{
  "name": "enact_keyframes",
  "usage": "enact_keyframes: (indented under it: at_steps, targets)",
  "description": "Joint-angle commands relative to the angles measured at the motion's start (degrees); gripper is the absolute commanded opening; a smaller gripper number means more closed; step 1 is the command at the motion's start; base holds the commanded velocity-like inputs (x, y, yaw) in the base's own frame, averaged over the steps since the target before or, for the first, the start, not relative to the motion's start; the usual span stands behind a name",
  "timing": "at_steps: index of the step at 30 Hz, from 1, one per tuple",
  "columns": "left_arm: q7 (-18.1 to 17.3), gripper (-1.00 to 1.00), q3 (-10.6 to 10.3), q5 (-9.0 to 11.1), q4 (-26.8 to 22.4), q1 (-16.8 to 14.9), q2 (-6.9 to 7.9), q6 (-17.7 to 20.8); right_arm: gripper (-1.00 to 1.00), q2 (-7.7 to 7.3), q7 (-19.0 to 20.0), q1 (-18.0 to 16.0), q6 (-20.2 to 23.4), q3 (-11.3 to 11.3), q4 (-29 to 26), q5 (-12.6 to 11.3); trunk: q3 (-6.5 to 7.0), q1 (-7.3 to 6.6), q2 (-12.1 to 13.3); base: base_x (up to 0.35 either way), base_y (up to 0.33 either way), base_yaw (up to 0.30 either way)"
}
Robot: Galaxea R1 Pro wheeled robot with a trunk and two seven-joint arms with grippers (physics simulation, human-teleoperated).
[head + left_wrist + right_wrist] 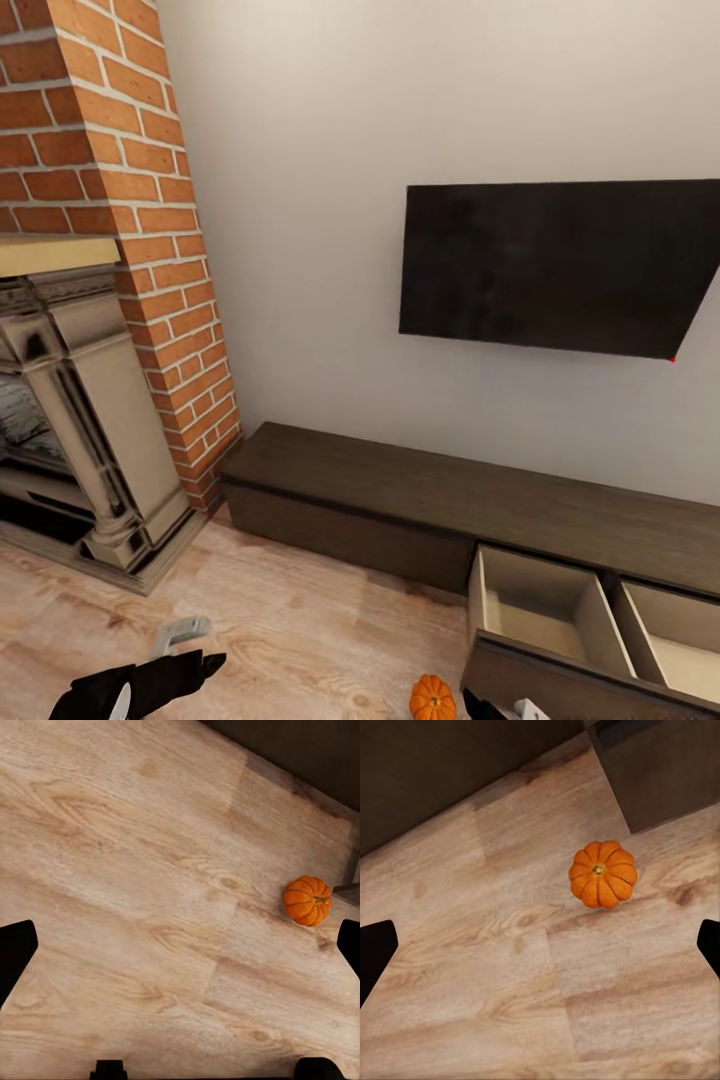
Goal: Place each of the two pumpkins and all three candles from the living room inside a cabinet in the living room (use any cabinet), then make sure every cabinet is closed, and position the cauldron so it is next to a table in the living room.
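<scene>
Pumpkin (pixel 432 698) on wooden floor (pixel 300 630).

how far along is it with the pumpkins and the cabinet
Early. The long dark brown wooden cabinet has two drawers pulled open, both showing bare pale interiors. One small orange ribbed pumpkin sits on the wood floor beside it. Both grippers, left and right, are open and hold nothing. Stowing and closing remain.
</scene>
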Motion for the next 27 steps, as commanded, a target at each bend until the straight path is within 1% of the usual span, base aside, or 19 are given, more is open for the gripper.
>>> enact_keyframes:
  at_steps: [1,6,15,17,20,22,27]
  targets:
    - [0.0,1.00,0.0,0.0,-0.2,0.0,-0.03,0.0,1.00,-0.06,0.0,0.0,0.0,0.0,0.0,0.0,-0.19,0.23,-0.4,-0.004,0.006,0.000]
    - [0.1,1.00,0.0,0.0,-0.8,0.0,-0.03,0.2,1.00,-0.22,0.5,0.0,0.0,0.0,-0.1,0.0,-1.08,1.32,-2.4,-0.001,0.002,0.000]
    - [0.0,1.00,0.0,0.2,-1.5,0.0,0.27,1.7,1.00,-0.24,1.5,0.0,0.0,0.5,-0.4,0.2,-2.70,3.30,-6.0,0.000,0.000,0.000]
    - [0.7,1.00,0.0,-0.4,-0.9,-0.7,-0.39,1.0,1.00,0.42,0.9,-0.7,-0.7,-0.1,-1.1,0.7,-2.69,3.29,-6.0,0.000,0.000,0.000]
    - [1.6,1.00,0.0,-0.4,-0.8,-1.5,-1.18,0.1,1.00,1.32,-0.1,-1.2,-1.7,-1.1,-2.1,0.7,-2.69,3.29,-6.0,0.000,0.000,0.000]
    - [1.9,1.00,0.0,-0.5,-0.8,-1.5,-1.19,-0.6,1.00,1.33,-0.7,-1.2,-2.1,-1.1,-2.7,0.8,-2.69,3.29,-6.0,0.000,0.000,0.000]
    - [1.6,1.00,0.0,-0.6,-1.5,-1.9,-1.22,-2.2,1.00,1.75,0.8,-2.8,-1.3,-2.7,-4.3,-0.2,-2.69,3.29,-6.0,0.000,0.000,0.000]
